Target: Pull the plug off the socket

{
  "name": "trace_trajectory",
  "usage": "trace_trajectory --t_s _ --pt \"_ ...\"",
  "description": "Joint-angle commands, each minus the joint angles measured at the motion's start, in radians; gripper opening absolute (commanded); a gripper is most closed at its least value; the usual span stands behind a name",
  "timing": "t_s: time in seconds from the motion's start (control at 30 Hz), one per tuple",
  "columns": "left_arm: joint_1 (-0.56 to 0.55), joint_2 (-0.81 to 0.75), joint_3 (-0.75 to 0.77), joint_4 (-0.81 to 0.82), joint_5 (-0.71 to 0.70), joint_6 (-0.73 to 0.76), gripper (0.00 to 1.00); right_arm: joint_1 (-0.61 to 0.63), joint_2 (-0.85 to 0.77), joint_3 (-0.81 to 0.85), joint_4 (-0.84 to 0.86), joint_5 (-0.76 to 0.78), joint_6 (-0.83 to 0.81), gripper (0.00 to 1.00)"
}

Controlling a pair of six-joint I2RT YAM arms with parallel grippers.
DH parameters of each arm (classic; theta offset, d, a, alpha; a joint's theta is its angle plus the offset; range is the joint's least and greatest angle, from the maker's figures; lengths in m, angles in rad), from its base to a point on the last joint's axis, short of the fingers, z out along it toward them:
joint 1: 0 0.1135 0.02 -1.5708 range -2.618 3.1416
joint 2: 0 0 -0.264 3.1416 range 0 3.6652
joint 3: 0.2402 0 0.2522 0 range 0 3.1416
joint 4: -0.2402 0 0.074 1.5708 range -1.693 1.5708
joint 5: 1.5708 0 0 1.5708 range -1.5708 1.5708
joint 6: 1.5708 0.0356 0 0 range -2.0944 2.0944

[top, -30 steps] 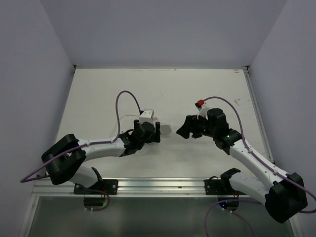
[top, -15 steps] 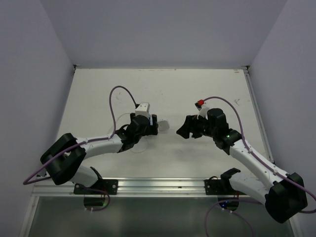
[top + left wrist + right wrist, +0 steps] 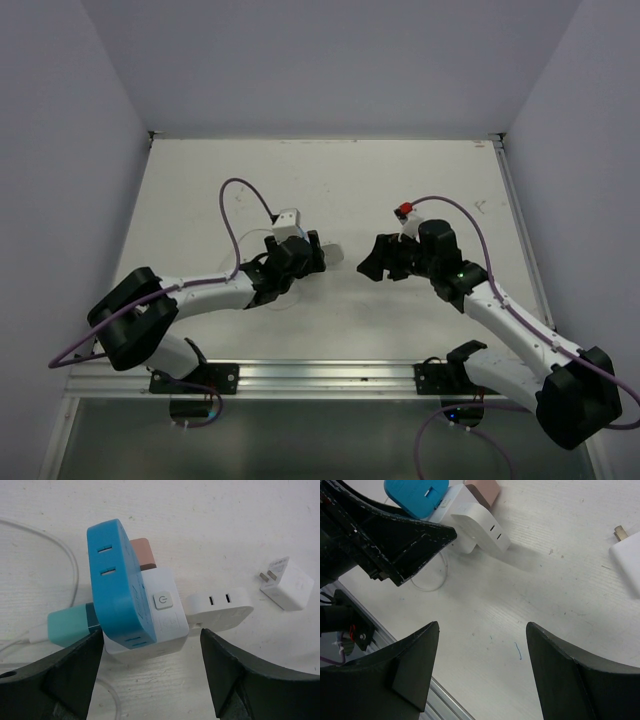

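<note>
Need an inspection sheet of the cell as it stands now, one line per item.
Surface: white table, lightly scuffed.
Job's things: socket with blue plug, pink plug, teal plug and flat white plug seated in it.
Clutter: loose white plug lying apart from the socket.
Grippers: left gripper open, fingers flanking the socket; right gripper open over the table, holding nothing.
Cables: white cable by the teal plug; purple cables along both arms.
Surroundings: plain walls, metal rail at the near edge.
</note>
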Motion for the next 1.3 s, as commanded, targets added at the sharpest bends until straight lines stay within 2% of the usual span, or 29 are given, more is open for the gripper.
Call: trace_trajectory --t_s 0.0,0.17,0.27,0.47,0.77,0.8,0.9,1.1,1.27 --pt "-0.026 0.018 0.047 -0.040 -0.095 -0.038 0.81 0.003 -0.014 -0.013 0.024 0.000 -0.001 0.74" --pt "-0.032 0.050 0.063 -0.052 -0.116 -0.045 0.79 0.003 -0.008 -0.018 0.036 -0.008 0.008 0.74" --pt "-0.032 0.070 0.069 -0.048 -0.118 -0.047 0.75 0.003 -0.016 -0.021 0.036 -0.007 0.006 0.74" --pt "-0.034 0.081 0.066 -0.031 -0.136 -0.044 0.58 0.003 -0.019 -0.029 0.047 -0.014 0.011 0.74" --pt "-0.034 0.046 0.020 0.015 -0.130 0.026 0.23 0.003 0.001 -0.036 0.102 -0.066 0.023 0.74" --pt "-0.032 0.018 0.006 0.033 -0.119 0.069 0.15 0.003 0.006 -0.036 0.124 -0.080 0.023 0.74" --pt "-0.030 -0.055 -0.054 0.107 -0.058 0.176 0.07 0.003 0.035 -0.029 0.162 -0.111 0.013 0.74" --pt "0.008 -0.151 -0.095 0.104 0.147 0.349 0.02 0.016 0.132 0.003 0.236 -0.145 -0.046 0.71" --pt "0.019 -0.195 -0.146 0.107 0.221 0.373 0.00 0.066 0.207 0.042 0.237 -0.109 -0.127 0.70"
